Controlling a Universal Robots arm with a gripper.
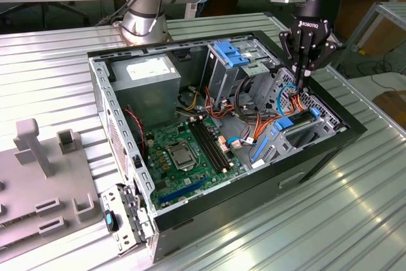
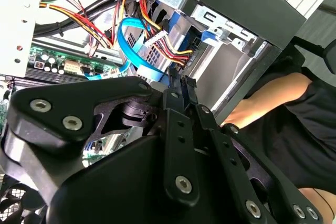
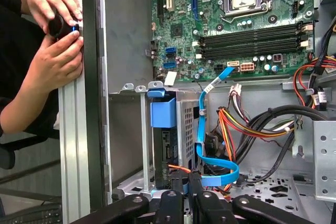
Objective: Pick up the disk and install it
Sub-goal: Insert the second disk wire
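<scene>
Since the black multi-link hand (image 1: pixel 303 85) hangs over the drive bay corner of the open black-and-silver computer case (image 1: pixel 317 152), the step in hand looks like seating rather than lifting. The flat dark metal disk with bright blue plastic rails (image 3: pixel 163 113) sits in the silver bay just below and beside the fingertips, edge-on, its blue end tab (image 1: pixel 283 122) toward the hand. In both wrist views the fingers are nearly shut, perhaps on a thin cable or wire, and they are not on the disk. A flat light-blue ribbon cable (image 3: pixel 202 129) loops directly under the fingertips, and the red, orange and yellow wire bundle (image 3: pixel 241 124) lies just beyond it. Any downward press should land on the rail or the tab, not on the cable, and should run straight along the bay guides so that the rails do not jam. A person's hands (image 3: pixel 52 40) hold a black object just outside the case, so keep motion slow and short.
</scene>
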